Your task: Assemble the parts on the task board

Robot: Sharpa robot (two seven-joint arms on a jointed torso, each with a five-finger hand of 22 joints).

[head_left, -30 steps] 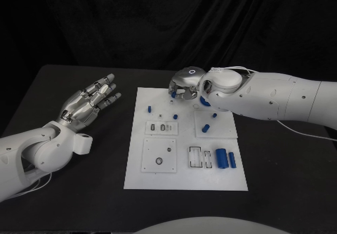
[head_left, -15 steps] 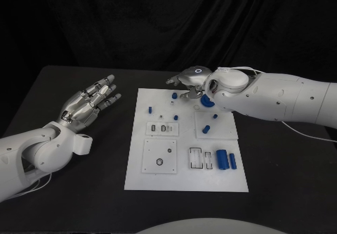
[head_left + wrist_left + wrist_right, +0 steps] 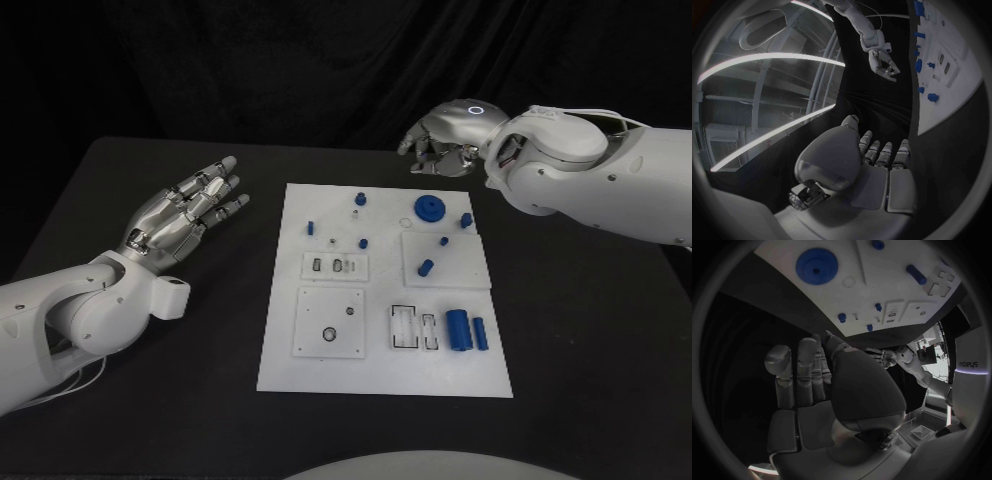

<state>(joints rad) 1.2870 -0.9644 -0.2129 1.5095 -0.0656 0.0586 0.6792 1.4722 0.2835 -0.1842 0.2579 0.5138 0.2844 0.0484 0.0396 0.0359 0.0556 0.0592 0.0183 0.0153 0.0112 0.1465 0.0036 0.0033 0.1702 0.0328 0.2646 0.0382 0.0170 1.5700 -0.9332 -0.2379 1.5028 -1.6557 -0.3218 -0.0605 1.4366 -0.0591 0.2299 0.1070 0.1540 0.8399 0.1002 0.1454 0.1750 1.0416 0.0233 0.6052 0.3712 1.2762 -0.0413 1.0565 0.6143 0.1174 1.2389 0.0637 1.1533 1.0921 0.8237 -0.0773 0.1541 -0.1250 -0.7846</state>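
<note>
matt white task board (image 3: 378,300), black table (image 3: 144,420)

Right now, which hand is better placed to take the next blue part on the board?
Probably the right hand: it hovers empty just beyond the task board, near the blue gear. The left hand is open beside it.

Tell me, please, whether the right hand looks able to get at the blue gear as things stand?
Probably yes. The right hand hovers empty just beyond the board's far edge, and the gear lies close below it with nothing over it.

Black table (image 3: 173,420), black curtain (image 3: 289,60) behind, long curved ceiling lights (image 3: 767,60) overhead
</note>
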